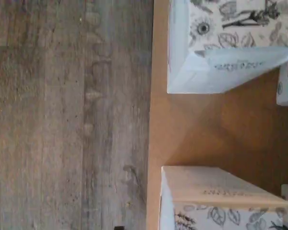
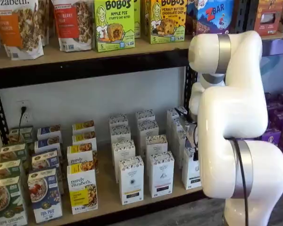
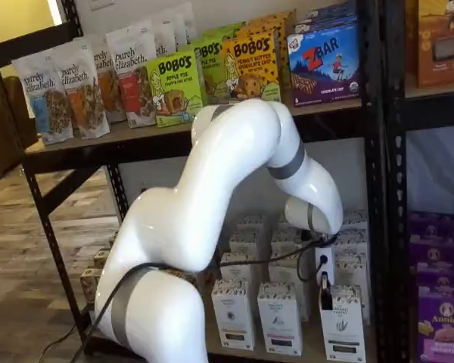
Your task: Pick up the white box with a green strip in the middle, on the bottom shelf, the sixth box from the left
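The white box (image 3: 342, 327) stands at the front of the rightmost column of white cartons on the bottom shelf (image 2: 106, 190). In a shelf view the box (image 2: 189, 172) is partly hidden behind the arm, and its strip colour is not clear. My gripper (image 3: 324, 296) hangs down beside the box, toward its left side. Its black fingers show as one dark shape with no gap visible and nothing in them. The wrist view looks down on two patterned carton tops (image 1: 230, 48) (image 1: 216, 196) with bare shelf board (image 1: 206, 129) between them. I cannot tell which of them is the task's box.
Like white cartons (image 2: 160, 174) (image 2: 131, 180) stand in columns to the left, then yellow-labelled granola boxes (image 2: 82, 188). Purple boxes (image 3: 439, 325) stand on the neighbouring shelf to the right. The upper board holds Bobo's boxes (image 2: 114, 23). A black upright (image 3: 378, 189) stands close to the gripper's right. Wood floor (image 1: 62, 120) lies below.
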Controlling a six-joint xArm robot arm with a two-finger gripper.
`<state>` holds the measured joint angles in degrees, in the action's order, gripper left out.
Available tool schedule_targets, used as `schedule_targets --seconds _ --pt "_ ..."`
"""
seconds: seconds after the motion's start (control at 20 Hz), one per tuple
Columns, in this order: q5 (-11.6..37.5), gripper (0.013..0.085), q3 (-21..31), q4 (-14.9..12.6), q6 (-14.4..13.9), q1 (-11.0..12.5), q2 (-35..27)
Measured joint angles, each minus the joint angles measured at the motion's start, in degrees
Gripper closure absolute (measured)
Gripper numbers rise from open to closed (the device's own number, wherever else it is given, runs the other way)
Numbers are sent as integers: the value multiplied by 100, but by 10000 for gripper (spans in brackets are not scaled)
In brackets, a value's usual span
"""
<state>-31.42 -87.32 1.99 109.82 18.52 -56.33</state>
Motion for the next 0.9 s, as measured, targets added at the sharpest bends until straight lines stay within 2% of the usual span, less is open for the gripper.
schedule_targets --seconds 0.45,0.9 --pt "-109 130 -385 -342 -270 24 -344" --pt "-38 130 -524 -626 -531 6 -531"
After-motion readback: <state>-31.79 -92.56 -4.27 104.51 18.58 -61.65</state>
